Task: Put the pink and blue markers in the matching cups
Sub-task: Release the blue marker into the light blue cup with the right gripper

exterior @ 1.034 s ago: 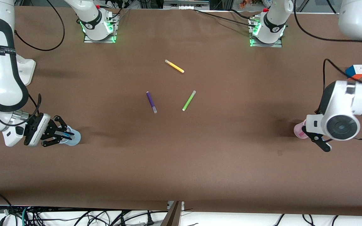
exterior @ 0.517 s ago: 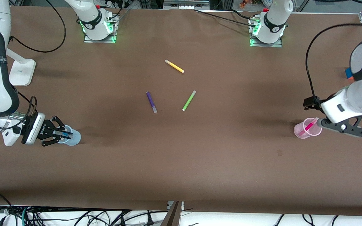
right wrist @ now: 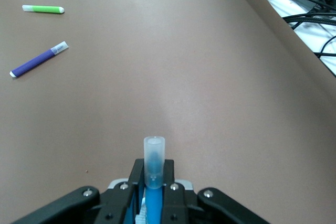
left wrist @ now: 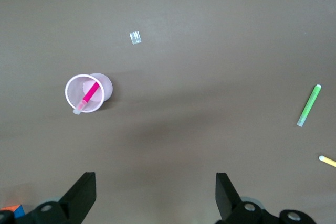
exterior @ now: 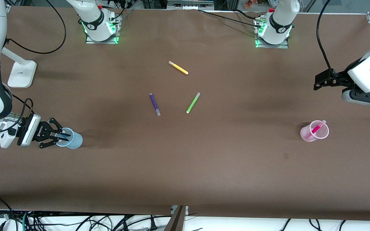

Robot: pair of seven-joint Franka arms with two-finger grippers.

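Right tool [exterior: 61, 137]: low at the right arm's end of the desk [exterior: 185, 166], its tip just over the mouth of the blue cup [exterior: 72, 140]; fingers [right wrist: 137, 174] pressed onto the blue marker, one on each side of the barrel.
Blue marker [right wrist: 154, 174]: pinched in the right tool, pale cap pointing out past the fingertips in the right wrist view, barrel running back between the fingers; from the front it reaches over the blue cup's rim, and I cannot tell whether it touches the cup.
Blue cup: upright on the desk directly under the right tool's tip.
Left tool [left wrist: 156, 195]: up in the air over the left arm's end of the desk, fingers [left wrist: 81, 198] spread wide with nothing between them.
Pink cup [exterior: 315, 131]: upright on the desk, well apart from the left tool, nearer the front camera than the spot that tool hangs over.
Pink marker [exterior: 315, 129]: inside the pink cup, leaning slantwise, its pale cap resting on the rim.
Purple marker [exterior: 154, 104]: flat on the middle of the desk, well apart from both tools.
Green marker [exterior: 193, 102]: flat beside the purple one, toward the left arm's end.
Yellow marker [exterior: 178, 67]: flat, closer to the robot bases than those two.
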